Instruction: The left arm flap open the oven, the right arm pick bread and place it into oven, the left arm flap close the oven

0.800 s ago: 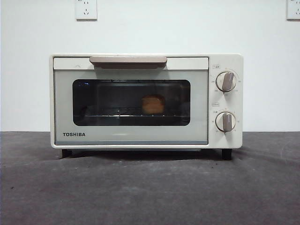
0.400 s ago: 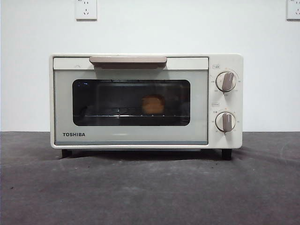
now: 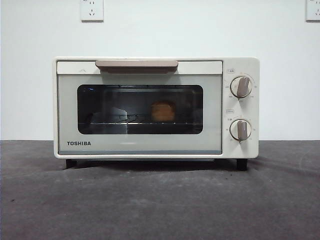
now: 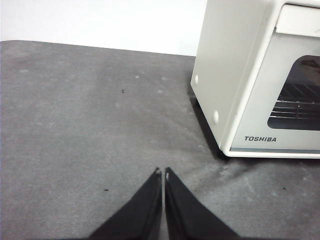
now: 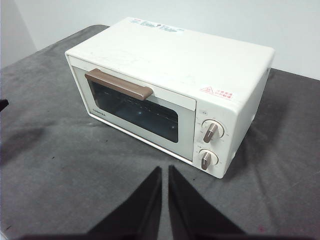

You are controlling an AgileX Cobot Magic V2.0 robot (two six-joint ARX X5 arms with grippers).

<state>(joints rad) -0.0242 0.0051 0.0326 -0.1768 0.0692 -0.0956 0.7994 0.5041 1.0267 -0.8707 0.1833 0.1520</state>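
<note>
— So where does the bread (image 3: 163, 111) sit?

— Inside the oven (image 3: 156, 107), on the wire rack (image 3: 131, 120), just right of the window's middle. It shows through the dark glass as a small rounded golden-orange loaf, far smaller than the window.

— And the door?

— Flat against the oven's front, with the beige-brown bar handle (image 3: 136, 64) at the top. By my reading all three steps look done: bread in, door shut. Nothing seems left but for the arms to wait.

— Where are the hands?

— Both well clear of the oven. The left hand (image 4: 162, 172) hangs over the bare desk (image 4: 90, 115) off the side of the oven next to the TOSHIBA lettering, its two black wedge-shaped jaws pressed together, holding nothing. The right hand (image 5: 165, 169) hovers above and in front of the oven, nearer the end with the two beige knobs (image 5: 210, 132), its jaws likewise drawn close with only a thin slit between, and empty.

— Materials?

— Smooth cream-white casing, boxy with rounded corners. The desk wears a dark grey, slightly rumpled, felt-like cloth.
</note>
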